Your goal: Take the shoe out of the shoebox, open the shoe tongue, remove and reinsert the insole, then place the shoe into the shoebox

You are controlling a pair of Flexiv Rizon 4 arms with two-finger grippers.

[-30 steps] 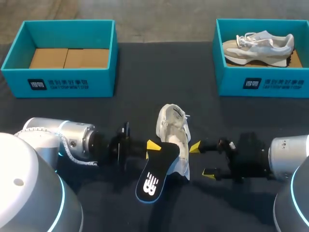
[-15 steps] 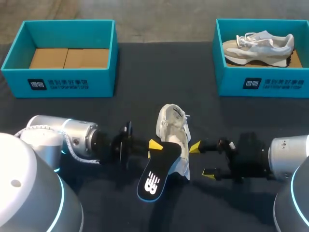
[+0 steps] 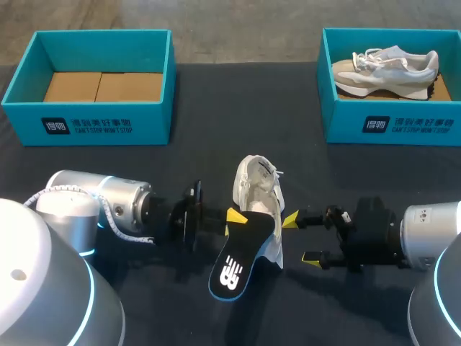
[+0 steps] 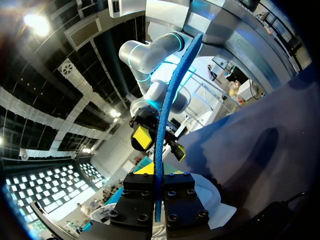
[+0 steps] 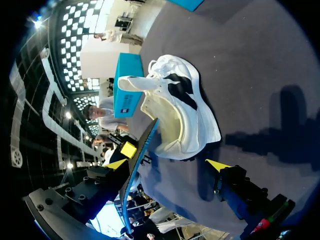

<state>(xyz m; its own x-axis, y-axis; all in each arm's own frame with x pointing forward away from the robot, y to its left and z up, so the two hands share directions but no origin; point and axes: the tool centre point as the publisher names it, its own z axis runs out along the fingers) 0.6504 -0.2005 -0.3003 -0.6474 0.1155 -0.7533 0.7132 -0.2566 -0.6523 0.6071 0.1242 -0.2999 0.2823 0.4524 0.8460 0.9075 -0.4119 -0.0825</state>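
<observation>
The white shoe (image 3: 258, 202) stands on its sole, mouth open, between the left gripper (image 3: 232, 216) and the right gripper (image 3: 301, 238). The black insole (image 3: 236, 261), blue-edged with a white logo, is pinched edgewise in the left gripper. The open teal shoebox (image 3: 94, 126) stands well apart from both.

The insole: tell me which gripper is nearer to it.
Left. The left gripper is shut on the insole, clamping its edge. The right gripper stands open on the other side of the shoe, apart from the insole.
</observation>
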